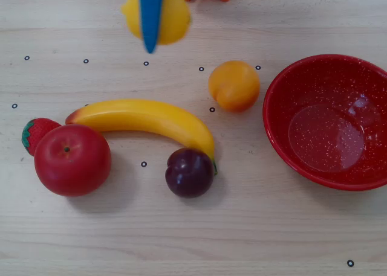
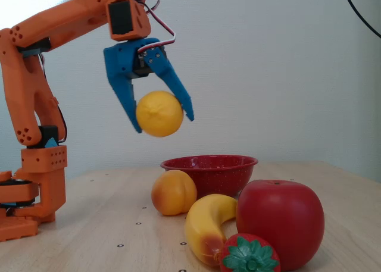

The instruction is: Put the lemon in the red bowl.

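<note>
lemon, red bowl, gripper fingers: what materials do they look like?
Lemon: likely molded plastic or foam, matte yellow, lightly dimpled skin.
Red bowl: glossy, white-speckled, with window glare on its floor; looks like enamelled metal, possibly hard plastic.
Fingers of the gripper: matte blue plastic, probably 3D-printed, judging by the flat faceted shapes; layer lines too fine to see.

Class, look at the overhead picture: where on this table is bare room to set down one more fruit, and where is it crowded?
Free: the wide wooden strip along the bottom edge, below the red apple and dark purple plum. Crowded: the left cluster of long yellow banana, apple, plum and small strawberry.
</note>
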`<state>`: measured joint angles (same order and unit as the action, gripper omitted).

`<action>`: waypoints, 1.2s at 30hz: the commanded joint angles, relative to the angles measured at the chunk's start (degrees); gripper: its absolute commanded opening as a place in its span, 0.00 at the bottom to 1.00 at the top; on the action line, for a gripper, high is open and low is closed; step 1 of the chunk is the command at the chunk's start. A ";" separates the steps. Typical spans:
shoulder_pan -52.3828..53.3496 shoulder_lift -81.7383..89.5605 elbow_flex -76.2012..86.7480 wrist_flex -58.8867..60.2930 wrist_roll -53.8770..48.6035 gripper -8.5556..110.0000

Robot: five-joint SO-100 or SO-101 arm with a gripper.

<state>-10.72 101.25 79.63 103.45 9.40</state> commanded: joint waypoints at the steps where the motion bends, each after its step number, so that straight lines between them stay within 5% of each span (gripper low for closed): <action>1: 5.89 3.43 -6.86 0.53 -5.36 0.07; 21: 38.23 8.79 11.07 -35.24 -8.53 0.07; 36: 43.24 -5.80 21.88 -64.86 3.60 0.07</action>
<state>31.11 93.69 104.77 41.31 10.72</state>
